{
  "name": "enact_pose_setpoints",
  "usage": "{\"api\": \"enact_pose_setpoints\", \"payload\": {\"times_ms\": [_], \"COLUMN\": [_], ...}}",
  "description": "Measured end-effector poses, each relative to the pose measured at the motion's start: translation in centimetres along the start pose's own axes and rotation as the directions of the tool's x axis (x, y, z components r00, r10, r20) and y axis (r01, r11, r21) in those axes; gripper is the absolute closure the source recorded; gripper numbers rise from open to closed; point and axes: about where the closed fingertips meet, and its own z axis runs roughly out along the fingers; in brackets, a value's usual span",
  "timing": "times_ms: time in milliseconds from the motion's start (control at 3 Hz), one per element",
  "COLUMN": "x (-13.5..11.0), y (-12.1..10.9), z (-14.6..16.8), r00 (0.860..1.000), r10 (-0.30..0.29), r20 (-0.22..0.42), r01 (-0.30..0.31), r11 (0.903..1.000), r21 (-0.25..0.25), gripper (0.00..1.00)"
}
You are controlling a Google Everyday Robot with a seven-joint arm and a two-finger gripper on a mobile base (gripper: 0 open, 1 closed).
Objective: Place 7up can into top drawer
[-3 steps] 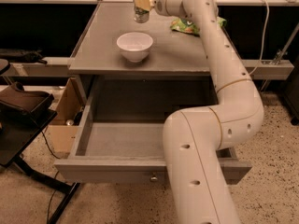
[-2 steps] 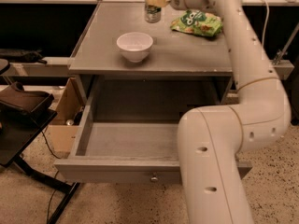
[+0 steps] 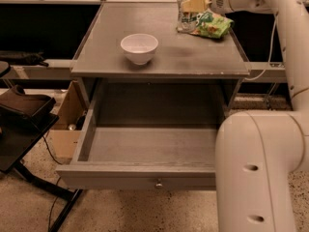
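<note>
Upper right of frame: the pincer (image 3: 193, 5) sits at the top of the 7up can (image 3: 185, 19), which is held in the air over the rear of the surface (image 3: 193, 57), in front of a green snack bag (image 3: 212, 25). It grips the can. The top drawer (image 3: 135, 178) is open at lower centre. Risks: a shallow hold may let the can slip in transit, and a low path may clip the white bowl (image 3: 139, 48). No print is legible.

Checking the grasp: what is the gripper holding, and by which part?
The gripper, over the far right corner of the grey table, holds the small green-and-silver 7up can by its upper end.
</note>
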Motion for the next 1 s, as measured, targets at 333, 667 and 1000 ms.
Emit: {"api": "enact_pose_setpoints", "payload": {"times_ms": [333,667,1000], "x": [-3.8,-8.7,-10.4], "y": [-1.4,-0.3,3.8], "z": [-12.0,-23.5,-30.4], "r00": [0.989,0.942,0.891], "r10": [-0.065,-0.204,-0.27], "r20": [0.134,0.268,0.364], "r01": [0.049,0.126,0.136], "r11": [0.9922,0.9513,0.9254], "r21": [0.115,0.281,0.354], "gripper": [1.0,1.0,1.0]}}
